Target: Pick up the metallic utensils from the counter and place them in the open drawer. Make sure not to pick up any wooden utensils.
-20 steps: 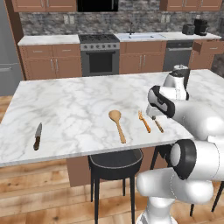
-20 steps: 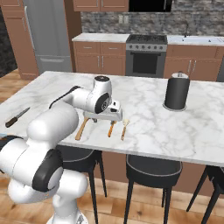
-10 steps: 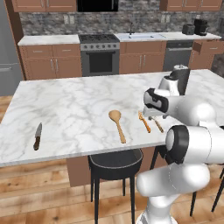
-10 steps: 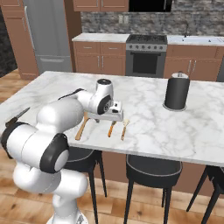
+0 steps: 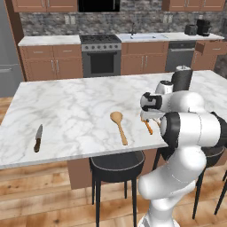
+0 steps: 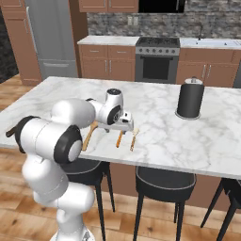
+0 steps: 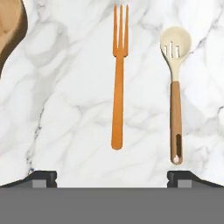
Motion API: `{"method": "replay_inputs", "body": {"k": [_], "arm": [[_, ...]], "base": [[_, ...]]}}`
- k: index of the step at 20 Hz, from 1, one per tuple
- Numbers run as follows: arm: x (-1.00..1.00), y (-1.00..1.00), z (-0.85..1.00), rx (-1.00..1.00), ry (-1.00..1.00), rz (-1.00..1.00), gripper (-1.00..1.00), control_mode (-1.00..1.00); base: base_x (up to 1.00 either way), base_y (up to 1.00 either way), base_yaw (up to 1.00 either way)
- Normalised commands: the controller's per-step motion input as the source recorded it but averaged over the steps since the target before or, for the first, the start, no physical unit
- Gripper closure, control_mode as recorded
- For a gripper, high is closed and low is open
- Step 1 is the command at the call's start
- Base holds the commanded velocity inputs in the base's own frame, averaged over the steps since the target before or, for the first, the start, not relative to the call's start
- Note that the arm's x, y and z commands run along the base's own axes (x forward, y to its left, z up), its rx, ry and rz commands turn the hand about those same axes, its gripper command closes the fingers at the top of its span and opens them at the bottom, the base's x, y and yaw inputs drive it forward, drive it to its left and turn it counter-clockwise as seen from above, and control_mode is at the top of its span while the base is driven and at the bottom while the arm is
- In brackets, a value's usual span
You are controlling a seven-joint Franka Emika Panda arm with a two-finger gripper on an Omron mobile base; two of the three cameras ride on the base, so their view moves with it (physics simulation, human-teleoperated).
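Observation:
My gripper [image 7: 113,179] is open and hangs just above the white marble counter [image 5: 80,102]. It faces down over the slim orange-handled utensil [image 7: 118,78], which lies free between the finger lines. In the base views the gripper [image 5: 150,116] [image 6: 123,124] is over that utensil [image 5: 147,126] [image 6: 119,139]. The small knife [image 5: 38,138] with its dark handle lies far to the left near the front edge. Beside the orange one lie the wooden utensils: a pale-headed spoon [image 7: 175,87] [image 6: 133,140] and a big tan spoon [image 5: 119,127] [image 6: 89,136]. A drawer [image 5: 212,46] seems pulled out at the far right cabinets.
A black canister [image 6: 189,99] stands on the counter behind and to the right of the gripper. Black stools [image 5: 116,165] are tucked under the front edge. A stove [image 5: 101,55] and brown cabinets line the back wall.
The arm's upper links swung round, and the hand shifted a little left and lower over the orange utensil. The jaws stayed open and the utensils have not moved.

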Motion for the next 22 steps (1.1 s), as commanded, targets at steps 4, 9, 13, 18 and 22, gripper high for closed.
{"method": "replay_inputs", "body": {"k": [4, 9, 13, 18, 22], "arm": [[0.42, 0.02, -0.3, 0.0, 0.0, 0.0, -1.0, -1.0], [0.36, 0.0, -0.25, 0.0, 0.0, 0.0, -1.0, -1.0], [0.28, 0.0, -0.26, 0.0, 0.0, 0.0, -1.0, -1.0], [0.29, 0.0, -0.26, 0.0, 0.0, 0.0, -1.0, -1.0], [0.21, 0.0, -0.28, 0.0, 0.0, 0.0, -1.0, -1.0]], "base": [[0.0, 0.0, 0.0], [0.0, 0.0, 0.0], [0.0, 0.0, 0.0], [0.0, 0.0, 0.0], [0.0, 0.0, 0.0]]}}
